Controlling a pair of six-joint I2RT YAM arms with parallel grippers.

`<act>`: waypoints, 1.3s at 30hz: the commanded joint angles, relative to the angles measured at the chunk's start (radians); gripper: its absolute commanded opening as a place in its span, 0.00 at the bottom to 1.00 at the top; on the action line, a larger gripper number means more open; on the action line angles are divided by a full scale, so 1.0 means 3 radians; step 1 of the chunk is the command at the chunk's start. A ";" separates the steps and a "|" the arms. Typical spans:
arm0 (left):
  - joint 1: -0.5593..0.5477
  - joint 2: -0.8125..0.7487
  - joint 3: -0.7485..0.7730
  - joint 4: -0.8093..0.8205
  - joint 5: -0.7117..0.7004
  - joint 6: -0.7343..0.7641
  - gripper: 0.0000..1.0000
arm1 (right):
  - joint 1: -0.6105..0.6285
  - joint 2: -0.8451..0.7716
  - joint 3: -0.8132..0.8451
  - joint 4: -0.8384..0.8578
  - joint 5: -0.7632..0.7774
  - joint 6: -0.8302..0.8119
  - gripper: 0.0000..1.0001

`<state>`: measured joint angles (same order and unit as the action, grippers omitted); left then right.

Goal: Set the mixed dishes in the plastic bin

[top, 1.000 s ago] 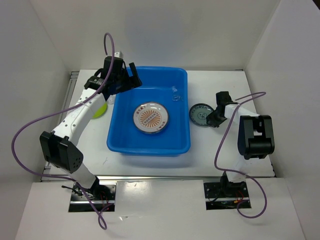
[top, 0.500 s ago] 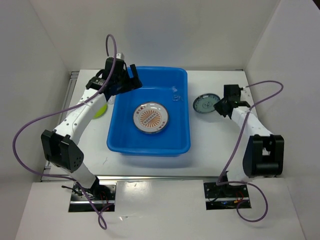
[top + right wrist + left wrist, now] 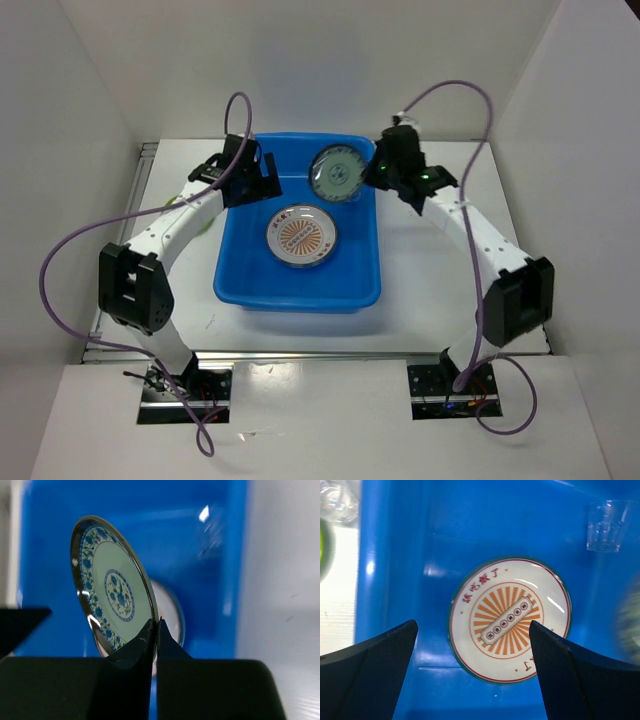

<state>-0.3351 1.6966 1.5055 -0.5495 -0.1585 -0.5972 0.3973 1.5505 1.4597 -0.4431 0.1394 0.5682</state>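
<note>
Plate point(image 3: 117, 595), small and teal, clamped by its rim in my right claw point(image 3: 154, 626), tilts over the blue bin point(image 3: 300, 296) at upper centre, so release should drop it inside; left claw point(image 3: 472, 623) spread apart.

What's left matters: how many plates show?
3: orange-patterned plate in the bin; teal plate in the right pincer above it; lime-green plate outside its left wall. Others may hide.

Lime-green plate point(image 3: 323, 550) cropped at left edge, teal plate point(image 3: 631, 625) a blur, orange-patterned plate point(image 3: 169, 611) in clear view between them
</note>
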 commanded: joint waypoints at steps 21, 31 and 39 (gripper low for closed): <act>0.0513 -0.0639 -0.0237 0.0088 -0.0208 0.0099 0.99 | 0.0803 0.1340 0.0446 -0.0676 -0.0312 -0.0539 0.20; 0.0983 -0.0884 -0.0610 0.0190 -0.0213 -0.0187 0.99 | 0.0803 0.1393 0.1015 -0.0788 -0.0005 -0.0641 0.60; 0.1669 -0.0951 -0.1269 0.0333 -0.0044 -0.0852 0.99 | 0.0665 0.0815 0.1015 -0.0788 0.0062 -0.0702 0.64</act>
<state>0.1196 1.4322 1.1877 -0.4812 -0.1852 -0.7452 0.6132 1.9167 1.7229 -0.6735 0.1211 0.3786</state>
